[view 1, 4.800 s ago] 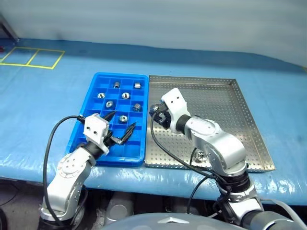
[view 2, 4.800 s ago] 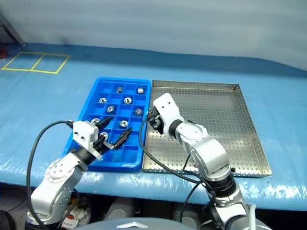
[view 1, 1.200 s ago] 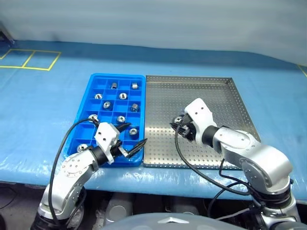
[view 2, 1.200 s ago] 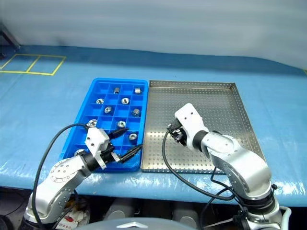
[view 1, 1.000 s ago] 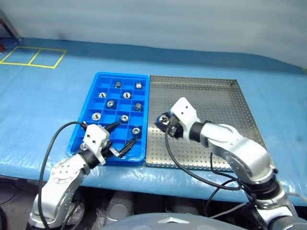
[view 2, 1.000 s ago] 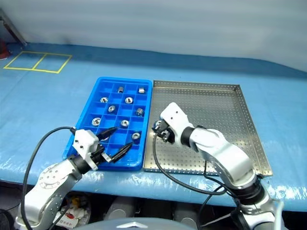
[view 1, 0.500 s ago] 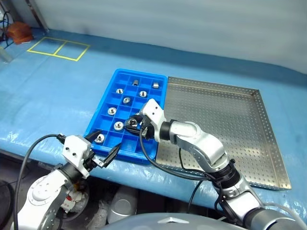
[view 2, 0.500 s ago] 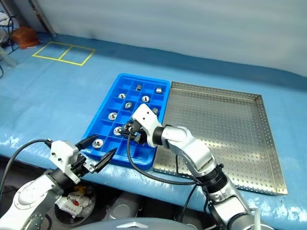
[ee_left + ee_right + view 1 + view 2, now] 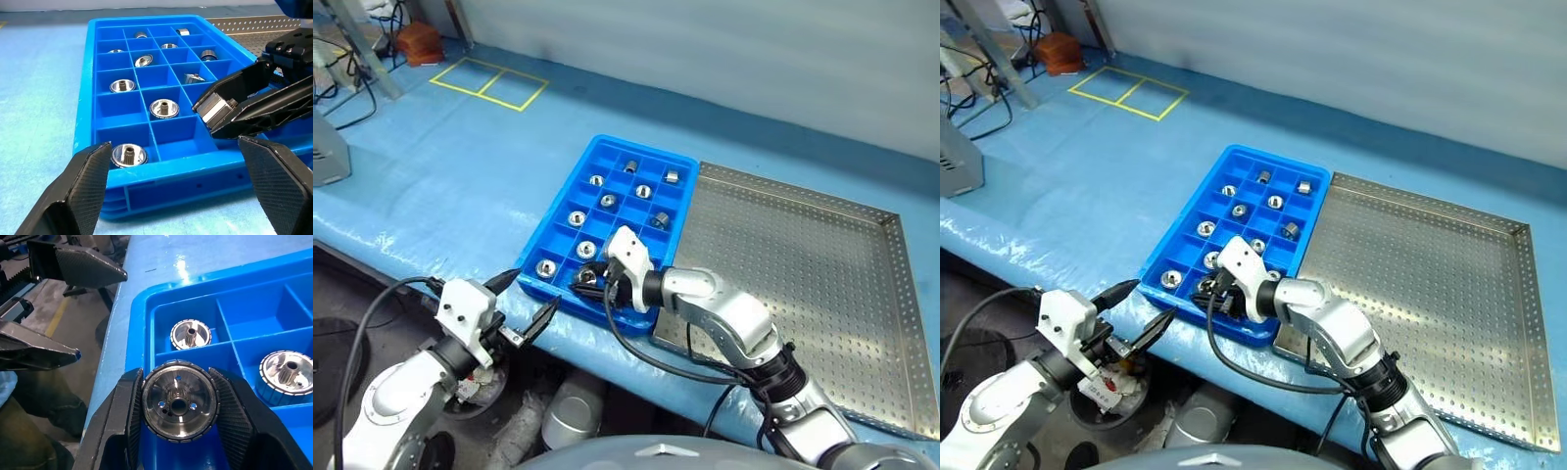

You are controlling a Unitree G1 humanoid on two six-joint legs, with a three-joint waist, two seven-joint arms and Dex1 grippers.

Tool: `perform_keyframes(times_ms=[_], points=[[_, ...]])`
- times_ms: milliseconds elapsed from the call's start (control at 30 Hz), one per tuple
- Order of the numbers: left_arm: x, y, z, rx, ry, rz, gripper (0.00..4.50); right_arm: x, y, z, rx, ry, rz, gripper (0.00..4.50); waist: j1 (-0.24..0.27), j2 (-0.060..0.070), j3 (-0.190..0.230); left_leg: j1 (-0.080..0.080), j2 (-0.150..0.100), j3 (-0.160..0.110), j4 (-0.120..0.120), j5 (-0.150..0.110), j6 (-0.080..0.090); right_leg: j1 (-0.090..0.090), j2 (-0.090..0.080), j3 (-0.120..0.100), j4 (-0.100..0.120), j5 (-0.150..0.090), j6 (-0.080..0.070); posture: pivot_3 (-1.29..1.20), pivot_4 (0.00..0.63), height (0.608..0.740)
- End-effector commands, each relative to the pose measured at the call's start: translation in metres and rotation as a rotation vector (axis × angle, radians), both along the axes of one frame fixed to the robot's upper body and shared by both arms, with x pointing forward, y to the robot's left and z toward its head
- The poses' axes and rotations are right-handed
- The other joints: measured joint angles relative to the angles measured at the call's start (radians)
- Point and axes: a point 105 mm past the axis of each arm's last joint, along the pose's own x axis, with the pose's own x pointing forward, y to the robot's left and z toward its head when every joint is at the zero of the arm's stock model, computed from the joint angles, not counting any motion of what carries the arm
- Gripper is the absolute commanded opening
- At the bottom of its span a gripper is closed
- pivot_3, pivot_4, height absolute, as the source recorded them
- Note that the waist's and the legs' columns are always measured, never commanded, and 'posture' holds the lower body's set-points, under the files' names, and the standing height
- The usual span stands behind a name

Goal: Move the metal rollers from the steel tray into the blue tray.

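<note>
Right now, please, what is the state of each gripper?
Left gripper: open, holding nothing.
Right gripper: closed on a metal roller, over the blue tray.

Two arms of rounded silver-grey metal segments with dark joint bands. Each wrist carries a white boxy plastic housing, black dots on its face; loose black cable loops from each housing back along the forearm. Left gripper [image 9: 527, 302]: two black tapered fingers with pointed tips, flat faces finely textured like carbon weave. Right gripper [image 9: 178, 404]: two black fingers [image 9: 128, 418] with ribbed, curved inner pads, smooth glossy outer shells.
</note>
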Motion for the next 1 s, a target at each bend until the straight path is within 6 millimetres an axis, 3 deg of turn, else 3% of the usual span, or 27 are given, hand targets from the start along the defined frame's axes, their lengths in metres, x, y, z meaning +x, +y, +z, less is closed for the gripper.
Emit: perform_keyframes(times_ms=[33,533,800,1000], points=[[-0.001,-0.013,0.010,-0.011,-0.034,-0.059,4.50,-0.002,-0.004,0.009,0.016,-0.023,0.000,1.74,0.009,0.000,0.000,0.000,0.000,0.000,0.000,0.000,0.000,0.000,0.000,0.000,0.000,0.000,0.000,0.52,0.150,0.740],[0.007,-0.026,0.009,-0.033,-0.041,-0.128,4.50,-0.003,-0.027,0.005,-0.028,-0.006,-0.055,1.74,0.016,0.000,0.000,-0.001,0.000,0.000,0.000,0.000,-0.001,0.002,0.001,-0.001,0.001,0.001,0.001,0.48,0.150,0.740],[0.009,-0.026,0.010,-0.026,-0.045,-0.139,4.50,0.000,-0.028,0.012,-0.006,-0.036,-0.091,4.41,0.010,0.000,0.000,-0.001,0.000,0.000,0.001,0.000,-0.001,0.002,0.001,-0.001,0.001,0.001,0.001,0.47,0.150,0.740],[0.014,-0.025,0.015,-0.017,-0.068,-0.150,4.50,0.005,-0.036,0.030,0.046,-0.105,-0.162,4.49,0.008,0.000,0.000,-0.001,0.000,0.000,0.001,0.000,-0.001,0.002,0.001,-0.001,0.001,0.002,0.003,0.43,0.150,0.740]])
